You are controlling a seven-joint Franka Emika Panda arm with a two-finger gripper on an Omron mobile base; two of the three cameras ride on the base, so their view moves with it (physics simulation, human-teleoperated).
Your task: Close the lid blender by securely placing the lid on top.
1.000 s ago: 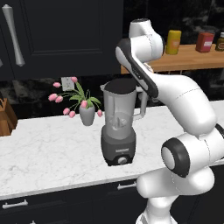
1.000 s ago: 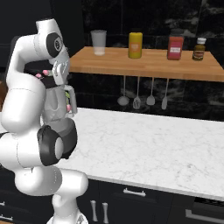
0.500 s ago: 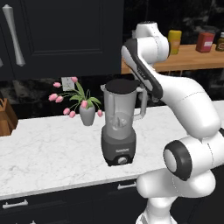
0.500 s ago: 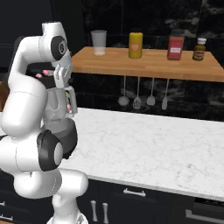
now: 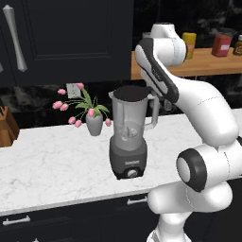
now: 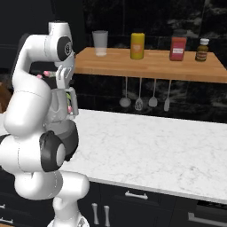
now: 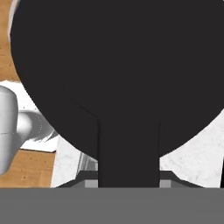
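Well, in the left base view I see the blender standing on the white counter, and the lid is a dark disc lying across the mouth of the jar. My arm reaches over from the right and ends just behind and above that lid, so the gripper itself is hidden behind the arm link and I cannot point to it here. Beyond the blender, on the far side from the arm, stands a vase of pink tulips.

In the right base view the arm's own body covers most of the blender; only part of the jar, its handle and part of the dark base show beside it. The wooden shelf with a drinking glass and some jars is up and away from the hand, and it plays no part.

In the hand view the lid fills the space directly ahead of the gripper, very close, with a dark stem running down from it between the fingers. I judge the jaws are about half open and pinching the lid by this stem.

My judgement: the lid is already brought onto the jar, so the carrying is done. What is left is to press it down evenly, check it sits flat and not tilted, then let go and lift the hand away.
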